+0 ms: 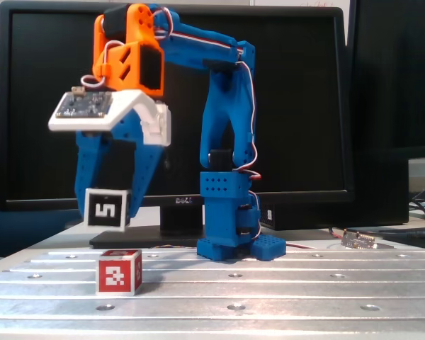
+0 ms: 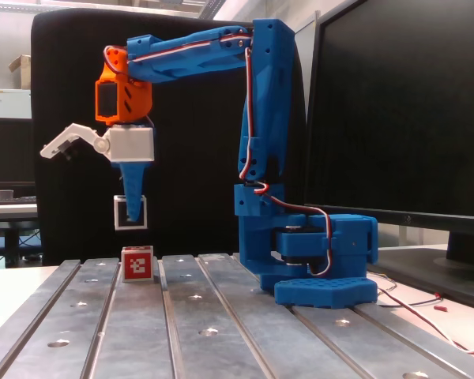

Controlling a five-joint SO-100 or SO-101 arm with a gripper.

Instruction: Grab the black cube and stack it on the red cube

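The black cube (image 1: 106,208) (image 2: 129,213), white-bordered with a white "5" on its front, hangs in the air between my blue fingers. My gripper (image 1: 108,207) (image 2: 132,212) is shut on it, pointing straight down. The red cube (image 1: 119,272) (image 2: 137,264) rests on the metal table, a little below the black cube. In a fixed view from the front, the black cube sits slightly left of the red one. Seen from the side, it hovers just above and a touch left of it, with a clear gap between them.
The arm's blue base (image 1: 230,227) (image 2: 316,260) stands behind the cubes on the slotted aluminium table (image 1: 269,290) (image 2: 205,332). A black monitor (image 1: 297,85) (image 2: 403,110) rises behind the base. Loose wires (image 2: 426,312) lie at the table's right.
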